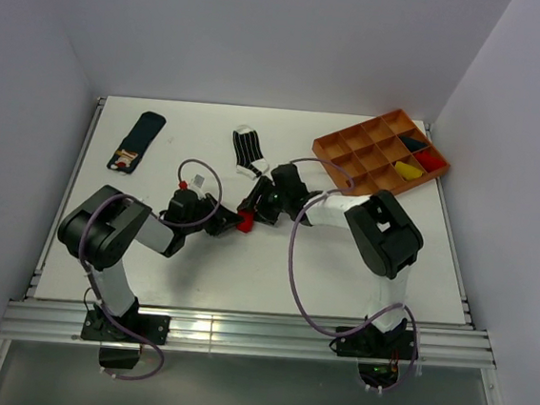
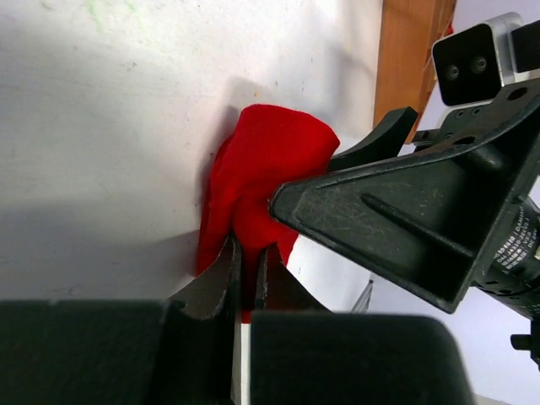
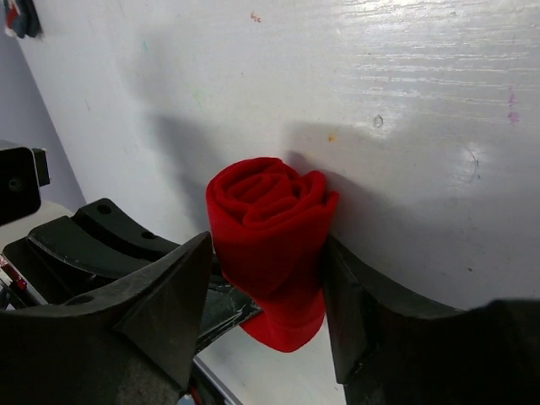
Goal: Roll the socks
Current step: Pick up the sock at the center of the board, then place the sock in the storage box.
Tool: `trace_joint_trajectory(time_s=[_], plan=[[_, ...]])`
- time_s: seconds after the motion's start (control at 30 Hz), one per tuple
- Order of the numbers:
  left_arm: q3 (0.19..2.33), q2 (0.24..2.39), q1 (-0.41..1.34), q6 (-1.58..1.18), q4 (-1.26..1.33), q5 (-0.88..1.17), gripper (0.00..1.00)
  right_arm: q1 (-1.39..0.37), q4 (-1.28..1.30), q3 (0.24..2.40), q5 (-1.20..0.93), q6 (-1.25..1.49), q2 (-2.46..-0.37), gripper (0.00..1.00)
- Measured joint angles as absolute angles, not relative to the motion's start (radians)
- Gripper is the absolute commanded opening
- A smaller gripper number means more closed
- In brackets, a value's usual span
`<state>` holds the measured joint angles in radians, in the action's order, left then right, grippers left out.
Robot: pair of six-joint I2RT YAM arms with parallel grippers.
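Sock watch: the red sock (image 1: 245,221) sits rolled at mid-frame on the bench (image 1: 244,277). The left tool (image 2: 247,257) is pinching its loose tail. The right tool (image 3: 266,283) brackets the roll, but I cannot tell whether it truly grips. Danger: an off-centre squeeze or slipping tail could spring the coil open.

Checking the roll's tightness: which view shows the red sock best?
Right wrist: the red sock shows its spiral end up close. Left wrist shows only its side; the top view, a small red speck.
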<state>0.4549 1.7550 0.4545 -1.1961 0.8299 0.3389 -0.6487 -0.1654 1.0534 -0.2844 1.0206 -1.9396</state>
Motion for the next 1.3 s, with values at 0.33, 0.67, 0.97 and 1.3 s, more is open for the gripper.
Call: trace_joint_trajectory(time_s=[0.33,0.67,0.97,1.3], plan=[[0.429,1.813,0.431,-1.246,0.947,0.384,0.20,-0.651,-0.088,1.112,-0.276,0.953,-1.970,0.00],[0.430,1.673,0.440,-1.176,0.741,0.328,0.63,-0.681,0.024,1.153,-0.195,0.815,-1.937,0.00],[0.520,1.328,0.448,-1.001,0.215,0.123,0.72,-0.639,0.238,1.195,-0.058,0.623,-1.792,0.00],[0.803,1.073,0.411,-0.799,-0.199,-0.147,0.90,-0.311,0.410,1.281,0.007,0.421,-1.652,0.00]])
